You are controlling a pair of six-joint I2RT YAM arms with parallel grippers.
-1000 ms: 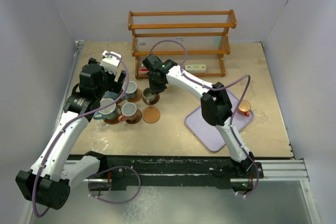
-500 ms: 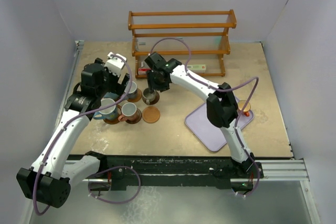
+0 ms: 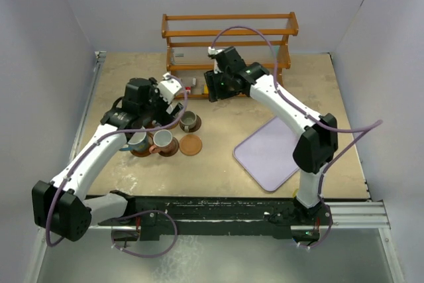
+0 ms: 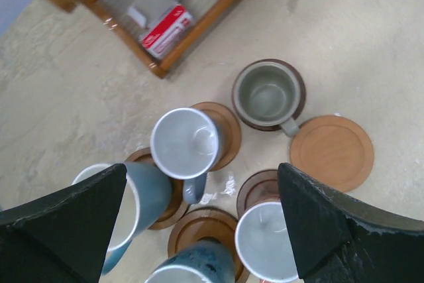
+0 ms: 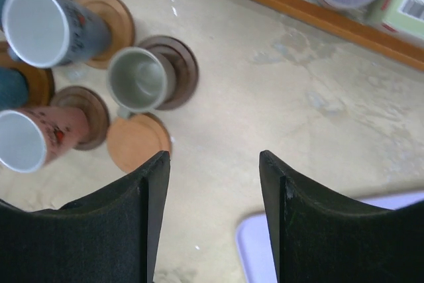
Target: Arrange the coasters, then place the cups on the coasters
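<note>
Several cups stand on brown coasters at the left. A grey-green cup point(image 3: 190, 121) point(image 4: 268, 93) point(image 5: 136, 79) sits on a dark coaster point(image 5: 179, 61). Near it are a grey cup point(image 4: 185, 142), a brownish cup point(image 3: 163, 140) point(image 5: 26, 138) and two light blue cups point(image 4: 132, 203) point(image 4: 192, 266), each on a coaster. One light orange-brown coaster point(image 3: 191, 144) point(image 4: 331, 152) point(image 5: 136, 142) lies bare. My left gripper point(image 3: 159, 105) point(image 4: 202, 167) hangs open above the group, holding nothing. My right gripper point(image 3: 213, 91) point(image 5: 213, 157) is open and empty, up near the rack.
A wooden rack point(image 3: 228, 51) with small boxes point(image 4: 165, 28) stands at the back. The lavender tray point(image 3: 271, 154) point(image 5: 254, 256) lies at the right, its far corner covered by my right arm's elbow. Walls close in the left, right and back.
The right gripper opened off the grey-green cup, leaving it on the dark coaster, and drew up and back toward the rack. The left gripper swung right, over the cups.
</note>
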